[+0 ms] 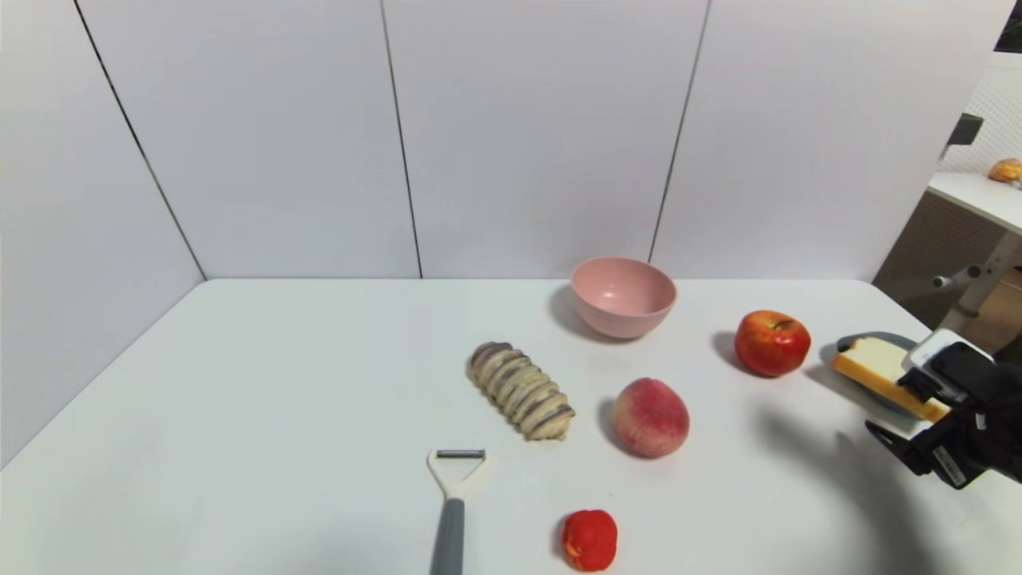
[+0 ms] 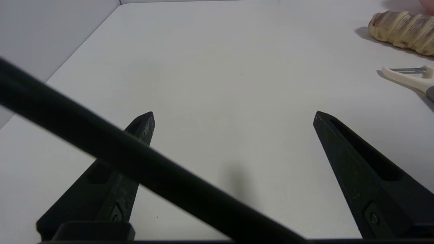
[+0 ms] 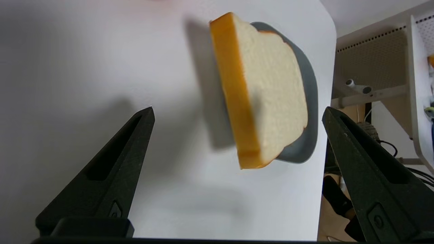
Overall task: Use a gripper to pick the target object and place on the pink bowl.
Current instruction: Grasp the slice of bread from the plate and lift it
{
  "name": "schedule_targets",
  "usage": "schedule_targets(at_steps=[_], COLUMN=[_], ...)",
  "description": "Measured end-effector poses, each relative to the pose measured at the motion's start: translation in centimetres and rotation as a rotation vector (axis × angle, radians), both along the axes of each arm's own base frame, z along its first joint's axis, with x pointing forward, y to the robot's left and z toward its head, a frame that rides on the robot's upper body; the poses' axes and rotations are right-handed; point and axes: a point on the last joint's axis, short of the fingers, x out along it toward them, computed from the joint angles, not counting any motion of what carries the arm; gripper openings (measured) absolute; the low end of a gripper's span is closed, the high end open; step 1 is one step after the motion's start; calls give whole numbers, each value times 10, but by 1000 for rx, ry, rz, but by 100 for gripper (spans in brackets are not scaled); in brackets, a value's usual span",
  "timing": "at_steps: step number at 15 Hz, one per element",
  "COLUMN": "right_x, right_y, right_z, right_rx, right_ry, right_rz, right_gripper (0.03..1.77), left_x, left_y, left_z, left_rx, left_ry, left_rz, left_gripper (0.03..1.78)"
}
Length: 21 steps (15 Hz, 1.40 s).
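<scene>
The bread slice point(image 1: 878, 363), pale cream with an orange-tan crust, rests tilted on a grey plate point(image 1: 872, 339) at the table's right edge. My right gripper point(image 1: 898, 411) hovers just in front of it, open. In the right wrist view the bread point(image 3: 271, 95) and the plate point(image 3: 310, 101) lie between and beyond the spread fingers of the gripper point(image 3: 239, 113), untouched. The pink bowl point(image 1: 623, 295) stands empty at the back centre, far left of the bread. My left gripper point(image 2: 234, 113) is open over bare table, out of the head view.
A red apple point(image 1: 772, 343) sits between bowl and plate. A peach point(image 1: 651, 417), a striped twisted loaf point(image 1: 520, 390), a red tomato point(image 1: 590, 540) and a peeler point(image 1: 455, 495) lie on the middle and front. The table edge point(image 3: 325, 135) runs right beside the plate.
</scene>
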Motion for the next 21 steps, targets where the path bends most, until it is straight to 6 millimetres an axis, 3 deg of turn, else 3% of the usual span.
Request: schedule_targets(at_steps=[6,11,21], right_x=[6,30,44], right_y=[11,7,1], right_z=[-2,-2,-12], right_rx=[-5,-7,-77], right_ry=[23,29,80], right_rz=[62,57,-59], right_gripper=[171,171,171], left_x=[0,0,0], left_y=[0,0,0], left_z=[0,0,0], left_rx=[0,0,0], left_ry=[0,0,0], left_rz=[0,0,0], left_gripper=[169,169,169])
